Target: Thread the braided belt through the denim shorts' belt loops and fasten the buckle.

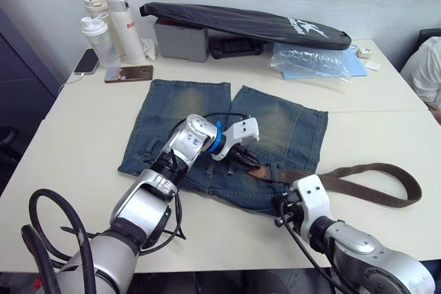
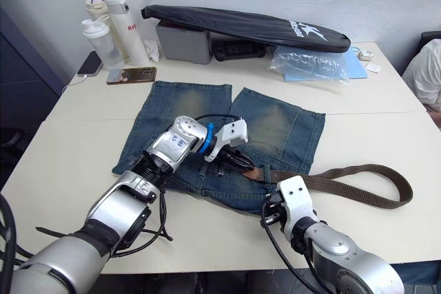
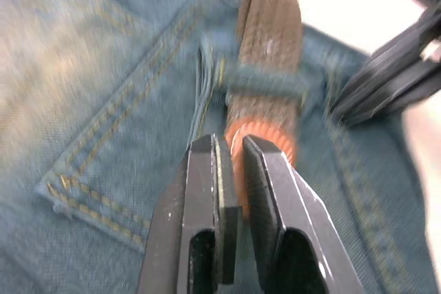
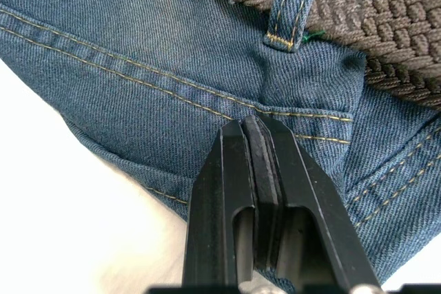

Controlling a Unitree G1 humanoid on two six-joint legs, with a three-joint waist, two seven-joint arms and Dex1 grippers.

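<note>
Lying flat mid-surface, your shorts [image 1: 227, 135] have the waistband toward the near edge. Your belt [image 1: 372, 184] runs through one loop [image 4: 293, 12] and trails in a curve toward the right edge. Your left fingers [image 3: 231, 170] are clenched on the belt's tan tip. Your right fingers [image 4: 256, 163] are clenched on the waistband just beside that loop.

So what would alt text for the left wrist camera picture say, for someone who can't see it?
Two black gripper fingers pinch the tan leather tip of a braided belt that has passed under a belt loop on blue denim shorts. The other gripper sits beside the waistband.
</note>
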